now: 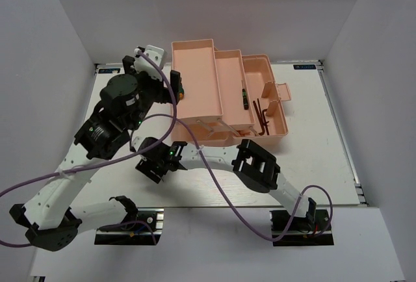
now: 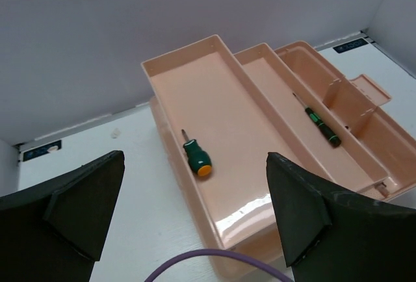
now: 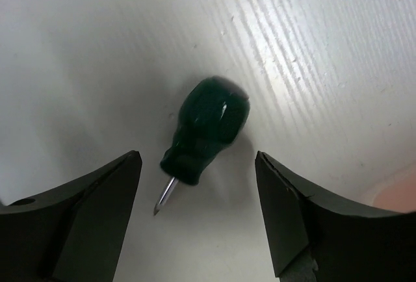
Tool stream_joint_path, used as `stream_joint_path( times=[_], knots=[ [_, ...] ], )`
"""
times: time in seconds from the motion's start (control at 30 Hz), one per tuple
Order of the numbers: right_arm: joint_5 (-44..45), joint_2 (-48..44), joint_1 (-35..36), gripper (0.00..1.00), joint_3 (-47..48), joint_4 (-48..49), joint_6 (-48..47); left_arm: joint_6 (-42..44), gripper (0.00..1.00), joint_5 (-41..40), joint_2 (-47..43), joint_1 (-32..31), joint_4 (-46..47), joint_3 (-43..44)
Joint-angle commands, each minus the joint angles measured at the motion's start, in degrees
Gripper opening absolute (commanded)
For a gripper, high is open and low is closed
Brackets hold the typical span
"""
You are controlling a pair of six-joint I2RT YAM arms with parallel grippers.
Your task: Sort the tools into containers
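Top: toolbox open on tabletop; hex keys in rightmost compartment, thin screwdriver in middle tray.
Left wrist: left pincer spread wide, empty, facing leftmost tray holding stubby screwdriver.
Right wrist: right pincer agape, straddling second stubby screwdriver on tabletop, ungripped; at least this one left to sort.

This is looking like a robotics lab cell. Plain white walls are boxing in a white bench on three sides. A left arm and a right arm are sitting bolted at its near edge. Purple cables are trailing off them, and a small label is sitting at its far right corner.
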Motion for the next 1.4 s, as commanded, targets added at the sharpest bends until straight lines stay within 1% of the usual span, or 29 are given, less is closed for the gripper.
stream_joint_path(
  times=[0.0, 0.1, 0.17, 0.27, 0.3, 0.37, 0.4, 0.43, 0.47, 0.5, 0.53, 0.57, 0.6, 0.67, 0.73, 0.77, 0.87, 0.9, 0.93, 1.0, 1.07, 1.1, 1.13, 1.17, 1.2, 1.23, 1.27, 1.33, 1.37],
  knots=[
    [2.40, 2.38, -0.65, 0.76, 4.81, -0.30, 0.09, 4.88, 1.00, -2.86, -3.91, 0.16, -0.16, -1.57],
    [1.26, 5.19, -1.26, 0.75, 6.66, -0.74, 0.96, 4.89, 1.00, -2.86, -5.58, 0.16, -1.66, -1.58],
    [0.04, 6.25, -1.61, 0.70, 7.80, -1.01, 1.57, 5.42, 1.00, -2.16, -6.72, 0.16, -2.97, -1.58],
    [-2.07, 7.13, -1.97, 0.58, 8.25, -1.71, 2.45, 5.42, 1.00, -3.99, -9.89, 0.16, -2.97, -3.16],
    [-2.78, 6.96, -1.97, 0.46, 8.16, -2.49, 2.55, 4.63, 1.00, -5.39, -10.85, 0.16, -3.50, -4.55],
    [-4.19, 5.56, -2.14, 0.34, 6.32, -3.03, 2.02, -0.01, 1.00, -14.51, -13.92, 0.16, -3.50, -6.49],
    [-5.41, 3.90, -2.14, 0.23, 5.44, -2.94, 1.41, -2.99, 1.00, -19.42, -14.98, 0.16, -3.50, -7.11],
    [-6.46, 2.92, -1.97, 0.18, 2.56, -2.85, 0.01, -10.16, 0.98, -28.26, -15.95, 0.16, -6.20, -7.64],
    [-7.17, 1.00, -1.97, 0.14, 1.66, -2.85, -0.79, -13.80, 0.98, -31.74, -16.83, 0.16, -7.79, -8.34],
    [-14.05, -1.11, -2.32, 0.10, 0.96, -3.03, -2.97, -16.70, 0.98, -34.39, -18.67, 0.16, -9.03, -8.96],
    [-17.34, -2.26, -2.32, 0.05, -0.09, -3.03, -4.03, -23.43, 0.98, -37.54, -19.47, 0.16, -10.52, -8.96],
    [-21.03, -3.05, -2.84, 0.03, -0.02, -5.47, -5.52, -26.98, 0.98, -38.88, -20.17, 0.16, -14.54, -9.66],
    [-32.03, -5.58, -3.11, 0.01, 0.77, -6.62, -11.54, -28.84, 0.98, -38.89, -20.87, 0.16, -15.71, -10.19],
    [-39.13, -8.40, -3.98, 0.00, 2.61, -12.23, -14.93, -32.62, 0.98, -38.89, -22.98, 0.16, -17.03, -11.58],
    [-43.28, -9.82, -4.69, 0.00, 4.90, -13.92, -18.97, -33.43, 0.98, -37.05, -25.09, 0.16, -17.04, -13.87],
    [-45.30, -11.74, -5.74, 0.00, 5.52, -14.36, -20.03, -34.30, 0.98, -36.35, -28.32, 0.16, -15.38, -14.93],
    [-47.35, -13.51, -7.50, 0.00, 10.17, -16.91, -20.92, -31.42, 0.98, -32.32, -35.09, 0.16, -8.71, -20.64],
    [-46.39, -13.96, -8.29, 0.00, 11.40, -16.57, -20.57, -28.28, 0.96, -29.87, -39.90, -0.45, -3.47, -22.22],
    [-43.24, -14.39, -9.34, 0.00, 12.37, -16.39, -19.96, -26.33, 0.94, -28.97, -42.04, -0.45, -0.89, -24.76],
    [-40.42, -16.41, -10.13, 0.00, 13.77, -15.17, -19.43, -24.91, 0.91, -27.39, -44.60, -0.45, 0.19, -25.31],
    [-34.44, -17.64, -11.10, 0.00, 16.06, -14.11, -17.41, -24.91, 0.86, -26.86, -45.14, -0.45, -1.73, -24.61],
    [-31.38, -18.00, -12.94, 0.00, 16.68, -14.02, -16.80, -26.21, 0.83, -26.85, -44.18, -0.45, -4.53, -24.08],
    [-30.04, -18.44, -13.39, 0.00, 17.29, -13.67, -15.40, -26.22, 0.73, -26.85, -43.39, -0.45, -5.77, -23.47],
    [-26.72, -18.96, -14.00, 0.00, 19.30, -13.75, -15.21, -27.36, 0.69, -26.85, -41.64, -0.45, -7.01, -23.46],
    [-25.04, -19.49, -15.49, 0.00, 19.76, -13.58, -14.69, -27.37, 0.62, -26.16, -40.67, -0.45, -7.89, -23.46],
    [-23.10, -19.76, -16.02, 0.00, 20.11, -12.62, -14.59, -28.67, 0.52, -25.63, -39.61, -0.45, -9.38, -23.46],
    [-15.08, -20.54, -16.90, 0.00, 20.63, -12.09, -14.85, -29.56, 0.34, -25.62, -38.47, -0.45, -10.26, -23.46],
    [-8.18, -21.51, -18.13, 0.00, 19.85, -8.59, -15.47, -31.75, 0.21, -24.22, -33.47, -0.45, -12.97, -23.46],
    [-0.14, -21.61, -19.18, 0.00, 18.11, -7.78, -17.73, -32.81, 0.12, -22.74, -31.27, -0.45, -14.21, -23.46]
  ],
)
